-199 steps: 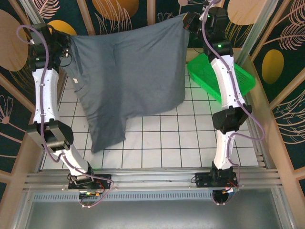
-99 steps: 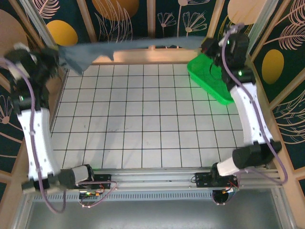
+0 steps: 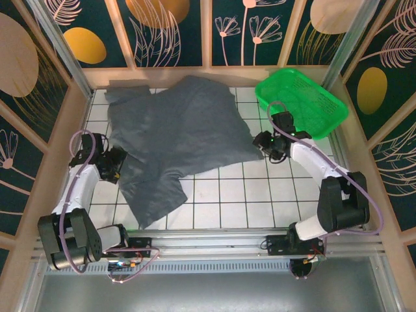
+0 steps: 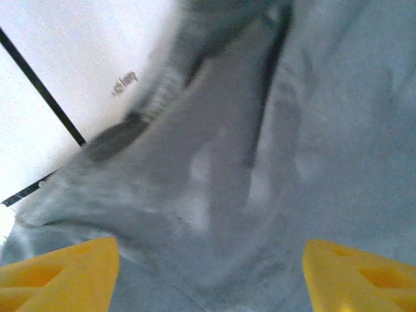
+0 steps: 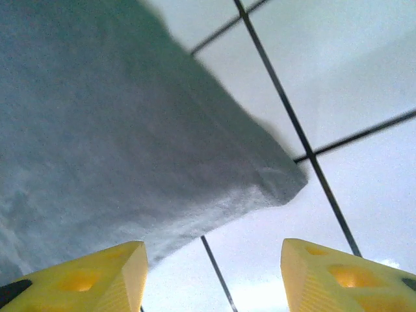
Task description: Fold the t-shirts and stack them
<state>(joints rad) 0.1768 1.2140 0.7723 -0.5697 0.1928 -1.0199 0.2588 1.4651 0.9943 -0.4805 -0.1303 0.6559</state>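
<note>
The t-shirt (image 3: 175, 136) is lying spread over the far left and middle of the tabletop (image 3: 260, 195). The basket (image 3: 302, 104) is sitting far right. The left hand (image 3: 116, 166) is sitting at the shirt's left edge, the right hand (image 3: 263, 144) at its right corner.

Top external: looks steeply down from above and behind the arm bases (image 3: 123, 250), facing the far wall (image 3: 208, 32); stands back enough to take in the whole worktop (image 3: 260, 195), shirt (image 3: 175, 136) and basket (image 3: 299, 97).

Left wrist: sits just behind the left end effector (image 4: 208, 273), looks forward along it, very near and blurred, onto shirt cloth and a strip of worktop.

Right wrist: sits likewise behind the right end effector (image 5: 214, 276), faces the shirt's corner and bare worktop at close range.

Overlap with the top view: the shirt's left edge at the left end effector (image 3: 116, 166), its right corner at the right end effector (image 3: 265, 144).
</note>
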